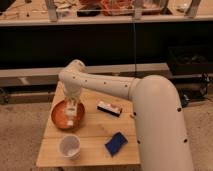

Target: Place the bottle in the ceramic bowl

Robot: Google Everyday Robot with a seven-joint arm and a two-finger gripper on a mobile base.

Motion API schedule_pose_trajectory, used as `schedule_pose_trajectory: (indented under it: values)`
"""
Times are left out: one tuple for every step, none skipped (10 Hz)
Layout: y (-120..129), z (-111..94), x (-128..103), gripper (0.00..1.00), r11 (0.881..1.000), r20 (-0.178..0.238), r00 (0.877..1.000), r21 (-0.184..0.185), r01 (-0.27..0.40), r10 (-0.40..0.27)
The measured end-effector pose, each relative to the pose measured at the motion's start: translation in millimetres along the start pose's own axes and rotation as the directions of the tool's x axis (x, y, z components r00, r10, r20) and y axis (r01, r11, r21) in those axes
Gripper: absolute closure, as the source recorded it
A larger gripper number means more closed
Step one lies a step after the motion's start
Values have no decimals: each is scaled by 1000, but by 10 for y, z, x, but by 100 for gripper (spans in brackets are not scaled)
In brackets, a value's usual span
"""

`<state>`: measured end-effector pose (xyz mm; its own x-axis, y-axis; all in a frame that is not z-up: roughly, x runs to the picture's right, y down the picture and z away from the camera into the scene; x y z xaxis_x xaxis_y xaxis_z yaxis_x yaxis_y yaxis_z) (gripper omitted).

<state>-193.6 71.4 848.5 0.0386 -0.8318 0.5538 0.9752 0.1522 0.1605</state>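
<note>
Camera view, looking down at a small wooden table on a speckled floor, with a dark shelf unit behind it.

Arm: large white arm enters from lower right, bends at an elbow above the table's far left corner, then drops down toward the left side of the table.

Gripper: directly over the ceramic bowl, pointing down into it, within the bowl's outline. Cannot tell whether the fingers are open, closed or gripping anything; they merge with the pale shape below them.

Bottle: small whitish shape inside the bowl, right of the bowl's centre, just under the gripper tip. Whether it touches the bowl floor or the gripper cannot be told.

Ceramic bowl: orange-brown, round, shallow, darker rim. Sits on the left part of the table, toward the far side.

Other things on the table:
- white cup, upright, mouth open to the camera, near the front left edge, just in front of the bowl and apart from it.
- flat black-and-white block, lying right of the bowl, near the table's middle, next to the arm's white link.
- blue cloth-like object, lying flat near the front right, right of the cup and well apart from the bowl.
</note>
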Motion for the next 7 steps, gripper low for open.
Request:
schedule_pose_trajectory:
  values:
    - [-6,5,-3,48,1000,0,1000,0,3,-3]
    - [-12,9,-7,41,1000,-1,1000,0,7,-7]
    - [-15,13,-9,36,1000,-1,1000,-1,11,-11]
    - [-21,17,-13,33,1000,-2,1000,-1,15,-15]
    - [-30,23,-18,31,1000,-2,1000,-2,19,-19]
    - [-39,28,-24,25,1000,-1,1000,-3,22,-22]
    - [-43,36,-29,21,1000,-1,1000,-4,24,-24]
